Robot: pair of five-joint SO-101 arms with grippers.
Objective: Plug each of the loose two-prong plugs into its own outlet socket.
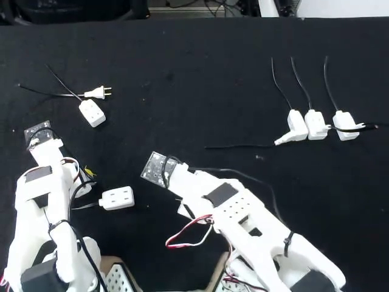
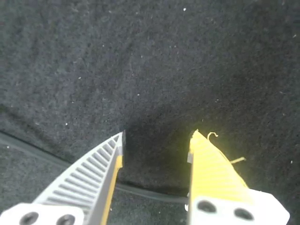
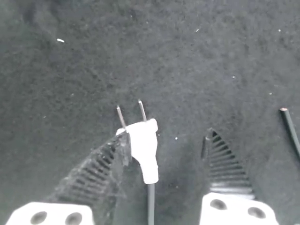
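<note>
Right end effector (image 3: 166,133) straddles one plug (image 3: 144,150); second plug (image 1: 97,92) beside socket (image 1: 92,112).

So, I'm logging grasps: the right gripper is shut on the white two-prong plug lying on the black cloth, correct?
Not shut: the right gripper is open. The white two-prong plug lies on the black cloth between its fingers, close beside one and well clear of the other, as the right wrist view shows.

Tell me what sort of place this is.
Likely a robotics test bench: left arm and right arm at a black-covered table, with white outlet sockets and a loose two-prong plug laid out.
</note>
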